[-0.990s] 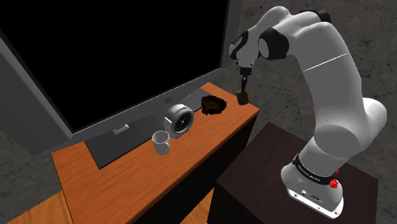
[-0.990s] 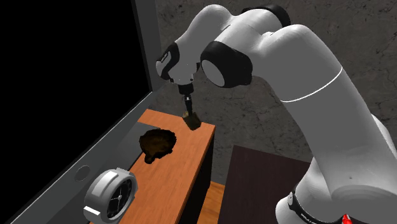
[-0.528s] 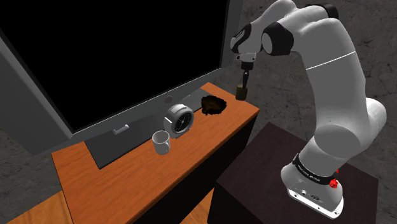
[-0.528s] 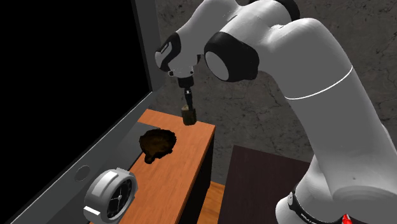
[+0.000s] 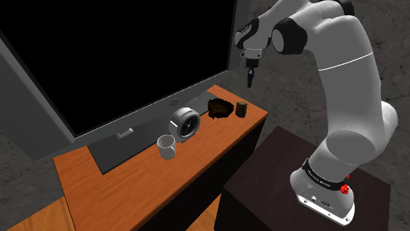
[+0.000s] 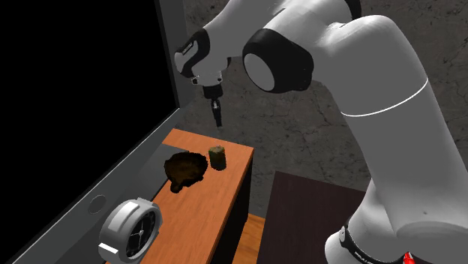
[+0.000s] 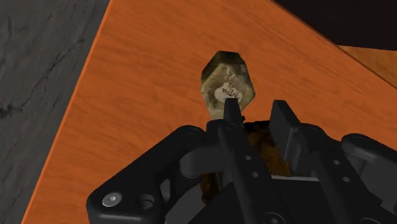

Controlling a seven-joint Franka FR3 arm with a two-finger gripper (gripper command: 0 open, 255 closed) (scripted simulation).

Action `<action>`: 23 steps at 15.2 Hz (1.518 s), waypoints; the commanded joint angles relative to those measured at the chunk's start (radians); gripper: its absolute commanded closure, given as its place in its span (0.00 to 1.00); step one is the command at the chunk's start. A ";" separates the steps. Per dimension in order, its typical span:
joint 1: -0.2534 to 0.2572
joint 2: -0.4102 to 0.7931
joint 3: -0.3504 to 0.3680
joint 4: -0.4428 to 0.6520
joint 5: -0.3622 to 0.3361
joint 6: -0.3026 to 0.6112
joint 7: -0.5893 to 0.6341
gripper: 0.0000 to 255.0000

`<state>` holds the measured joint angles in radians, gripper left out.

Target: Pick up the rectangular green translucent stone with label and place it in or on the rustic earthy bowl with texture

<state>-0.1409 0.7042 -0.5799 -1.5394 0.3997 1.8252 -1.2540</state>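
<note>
Pincer [image 5: 249, 80] [image 6: 217, 116] [image 7: 256, 118]: up in the air, higher than the bowl [image 5: 220, 107] [image 6: 185, 168] and a bit off to its stone side. It points straight down. The two black fingers [image 7: 230, 114] stand a little apart and grip nothing.
Stone [image 5: 242, 109] [image 6: 218, 157] [image 7: 228, 86]: a small olive-green block standing on the tabletop just beside the bowl, not in it, and well below the fingertips. From the hand's camera I can see a pale label [image 7: 228, 93] on its upper face.
Bowl: dark brown with a rough, ragged rim. It sits on the table with nothing inside that I can make out.
Table [image 5: 131, 177] [image 6: 225, 195]: orange wood. The bowl is near one end of it, and the stone lies between the bowl and that end.
Clock [image 5: 183, 123] [image 6: 132, 230]: round, in a grey metal case. It stands near the bowl, on the side away from the stone.
Mug [image 5: 167, 147]: white, farther from the bowl than the clock, on that same side.
Arm [image 5: 341, 85]: white, arching high over from well beyond the stone side of the bowl.
Stand [image 5: 282, 170]: a dark box, lower than the bowl and well apart from it.
Black area [image 5: 118, 52]: behind the bowl, inside a grey frame [image 5: 151, 108].
</note>
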 commanded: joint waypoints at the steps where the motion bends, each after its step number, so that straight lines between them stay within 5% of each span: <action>1: 0.021 0.008 0.011 0.022 0.006 -0.011 0.036 1.00; 4: 0.061 0.015 0.025 0.048 0.015 -0.024 0.093 1.00; 5: 0.027 0.008 0.005 0.039 0.009 -0.069 0.071 1.00; 6: 0.027 0.008 0.005 0.039 0.009 -0.069 0.071 0.00; 12: 0.420 -0.232 -0.154 -0.580 -0.137 0.567 0.396 0.00; 18: 0.791 -0.072 -0.303 -0.864 -0.219 1.023 0.859 0.00; 23: 0.702 -0.018 -0.225 -0.838 -0.181 1.074 0.829 0.00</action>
<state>0.5789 0.6746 -0.8206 -2.3784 0.2124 2.8822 -0.4223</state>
